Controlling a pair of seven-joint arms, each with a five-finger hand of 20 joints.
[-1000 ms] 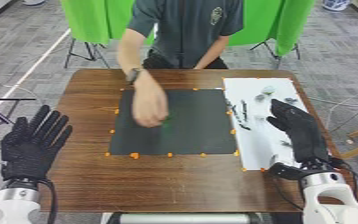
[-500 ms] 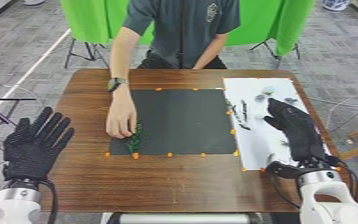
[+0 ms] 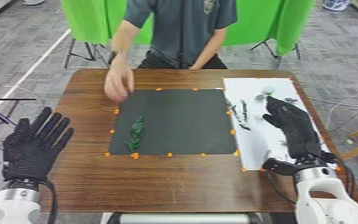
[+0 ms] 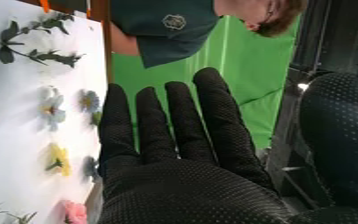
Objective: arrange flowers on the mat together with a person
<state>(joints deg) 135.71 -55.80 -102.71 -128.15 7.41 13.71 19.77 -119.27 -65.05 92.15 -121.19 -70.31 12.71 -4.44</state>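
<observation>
1. The left hand (image 3: 31,152), in a black fabric glove, is open at the left side of the brown wooden table (image 3: 158,185). Its fingers are straight and spread, and it holds nothing.
2. The right hand (image 3: 293,127), in the same kind of glove, is also open. It is above the white rectangular sheet (image 3: 255,135), its fingers are straight, its thumb stands apart from them, and nothing is gripped.
3. The black rectangular mat (image 3: 184,120) lies on the table, with small orange pieces (image 3: 135,156) around its border. The white sheet is just beside it, on the right.
4. One green leafy sprig (image 3: 135,134) lies on the mat, near its left edge and toward the robot. It points lengthwise, away from the robot.
5. The person's hand (image 3: 119,86) is near the far left corner of the mat. It is blurred, so I cannot tell if it holds something.
6. On the white sheet, the right wrist view presents dark leafy stems (image 4: 38,45), a pale blue flower (image 4: 53,109), a yellow flower (image 4: 60,159) and a pink flower (image 4: 73,212).
</observation>
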